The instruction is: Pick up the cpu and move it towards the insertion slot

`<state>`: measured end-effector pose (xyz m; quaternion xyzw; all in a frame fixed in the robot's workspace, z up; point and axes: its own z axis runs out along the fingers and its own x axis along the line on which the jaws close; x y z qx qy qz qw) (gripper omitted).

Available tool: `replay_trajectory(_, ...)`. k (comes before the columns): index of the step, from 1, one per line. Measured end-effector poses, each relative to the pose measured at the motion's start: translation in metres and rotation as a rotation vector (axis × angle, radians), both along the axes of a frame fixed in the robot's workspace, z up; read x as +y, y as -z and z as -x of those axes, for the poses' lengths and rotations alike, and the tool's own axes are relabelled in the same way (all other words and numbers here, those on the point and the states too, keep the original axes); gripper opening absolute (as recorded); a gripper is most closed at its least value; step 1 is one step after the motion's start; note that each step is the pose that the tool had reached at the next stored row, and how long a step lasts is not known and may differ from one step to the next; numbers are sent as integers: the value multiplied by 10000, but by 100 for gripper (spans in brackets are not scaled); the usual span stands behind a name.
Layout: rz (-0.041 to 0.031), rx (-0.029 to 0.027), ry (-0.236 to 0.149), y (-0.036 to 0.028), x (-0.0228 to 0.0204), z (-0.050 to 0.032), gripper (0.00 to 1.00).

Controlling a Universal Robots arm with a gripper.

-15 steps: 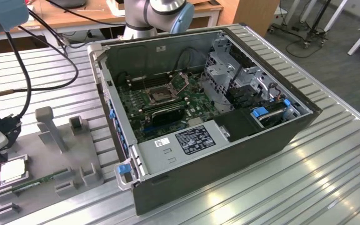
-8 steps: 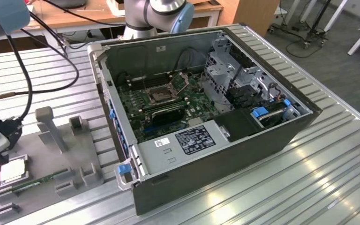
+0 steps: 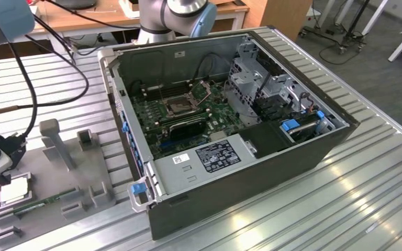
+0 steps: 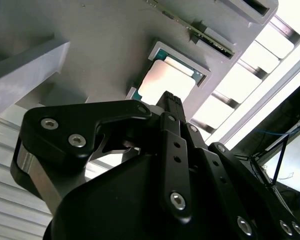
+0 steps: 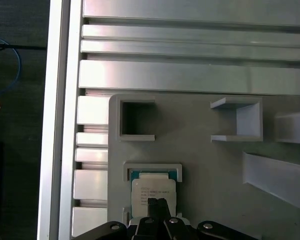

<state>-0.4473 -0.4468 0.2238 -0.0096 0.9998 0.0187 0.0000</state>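
Observation:
The cpu (image 3: 16, 191) lies flat in a square recess of the grey holder plate (image 3: 89, 175) at the exterior view's left, silvery top up. Both wrist views show it just beyond my fingertips, the cpu (image 5: 151, 187) and cpu (image 4: 165, 80) still seated in its pocket. My gripper (image 5: 157, 204) hovers right over it, its black fingers pressed together with nothing between them; it also appears as the gripper (image 4: 169, 98) and the gripper (image 3: 4, 179). The insertion slot (image 3: 180, 106) sits on the green board inside the open computer case, far from the gripper.
The open case (image 3: 271, 157) fills the table's middle. A green memory stick (image 3: 44, 203) lies in the holder beside the cpu. Grey posts (image 3: 56, 142) and empty square pockets (image 5: 136, 119) rise from the plate. Black cables (image 3: 61, 63) hang across the slatted table.

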Motion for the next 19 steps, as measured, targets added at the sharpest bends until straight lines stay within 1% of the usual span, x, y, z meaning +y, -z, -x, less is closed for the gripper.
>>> replay_trajectory(3,1,2,0,25,0,0,11)
replay_trajectory(19,1,2,0,35,0,0,11)
